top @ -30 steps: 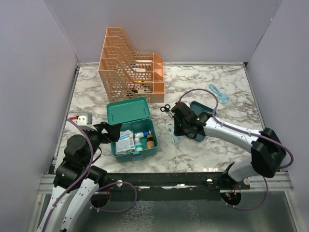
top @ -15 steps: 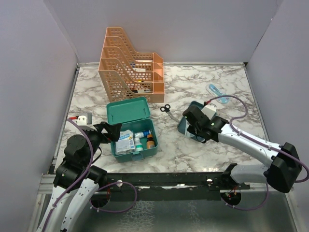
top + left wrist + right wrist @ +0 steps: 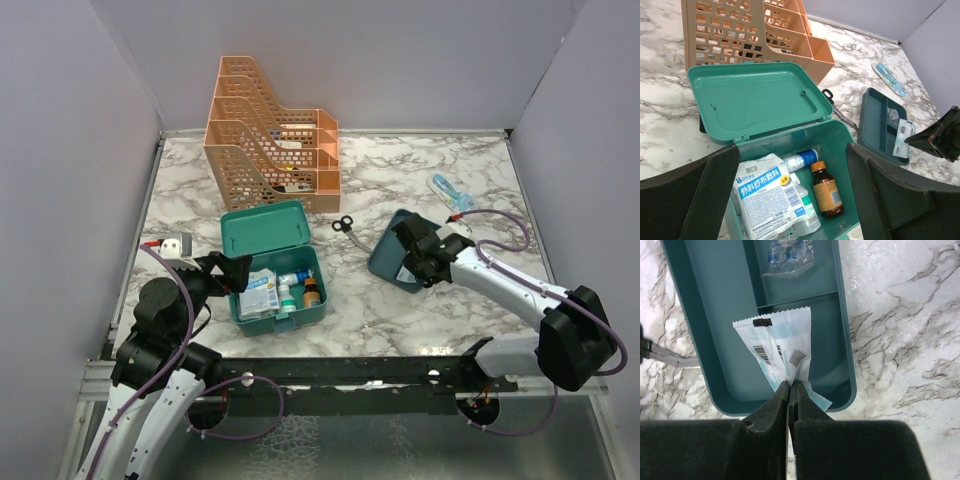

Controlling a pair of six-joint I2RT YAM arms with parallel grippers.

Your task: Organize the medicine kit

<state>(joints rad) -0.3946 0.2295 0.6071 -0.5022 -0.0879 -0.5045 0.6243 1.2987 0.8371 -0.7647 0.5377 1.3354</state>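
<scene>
The teal medicine kit (image 3: 319, 296) stands open at the near left, lid (image 3: 265, 228) laid back. It holds a white gauze packet (image 3: 765, 195), a brown bottle (image 3: 826, 192) and two pale bottles. My left gripper (image 3: 792, 150) is open and empty, hovering at the kit's left side. The teal divided tray (image 3: 385, 262) lies on the marble to the right. My right gripper (image 3: 790, 385) is shut on a white-and-blue sachet (image 3: 782, 347), held just above the tray (image 3: 710, 330). A small clear packet (image 3: 787, 255) lies in the tray's far compartment.
An orange perforated file rack (image 3: 270, 135) stands behind the kit. Black-handled scissors (image 3: 343, 224) lie between kit and tray. A blue-and-white item (image 3: 452, 192) lies at the back right.
My right gripper has moved right, from the marble left of the tray to above the tray, carrying the sachet. The left arm has not moved.
</scene>
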